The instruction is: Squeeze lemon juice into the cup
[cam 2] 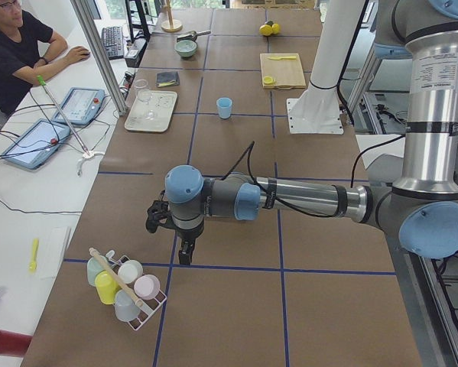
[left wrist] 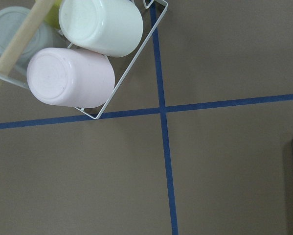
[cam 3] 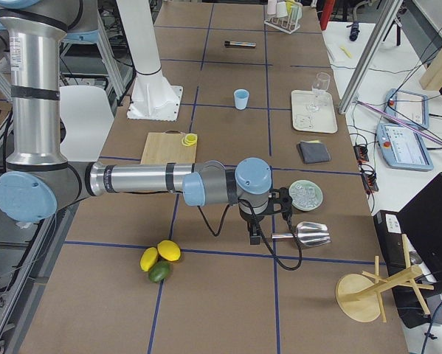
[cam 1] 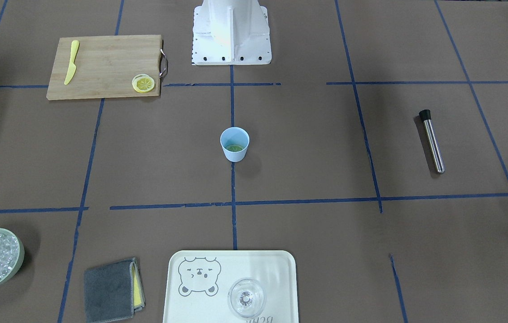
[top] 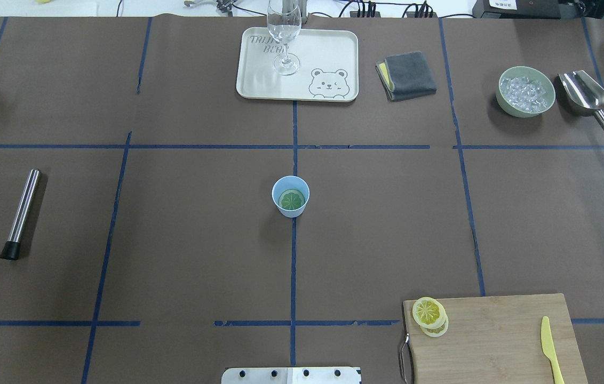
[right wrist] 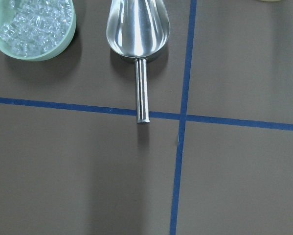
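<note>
The light-blue cup stands upright at the table's centre, also in the front view. A round greenish slice lies at its bottom. Two lemon slices lie overlapped on the corner of the wooden cutting board, seen as one stack in the front view. My left gripper hangs far off by a cup rack. My right gripper hangs by a steel scoop. Both show only in the side views, and both are open.
A yellow plastic knife lies on the board. A steel muddler lies at the left. At the back are a tray with a clear glass, a grey cloth, an ice bowl and the scoop.
</note>
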